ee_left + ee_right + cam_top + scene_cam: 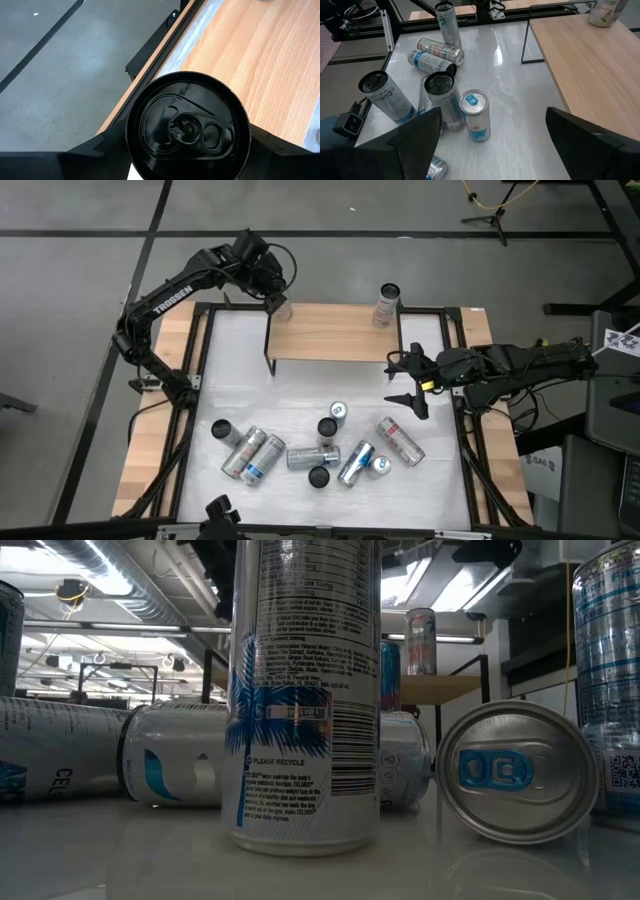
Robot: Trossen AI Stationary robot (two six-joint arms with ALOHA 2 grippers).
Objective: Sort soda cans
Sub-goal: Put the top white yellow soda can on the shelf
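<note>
Overhead, the left gripper [277, 304] clamps a black-topped can [187, 127] at the wooden shelf's [335, 332] corner.

This is a robotics lab or test workshop, not a home. The table [300, 415] is a purpose-built rig: a white work surface with bare wood at its sides, framed in black metal, with a raised wooden shelf [335, 332] on thin black legs at its far side. It stands on a grey concrete floor [70, 270] marked with dark tape lines. A tripod foot [490, 220] and a yellow cable [500, 195] lie on that floor. From table height, the room behind shows an open industrial ceiling with exposed silver ducts [110, 570], strip lights [455, 580] and bare beams.
</note>
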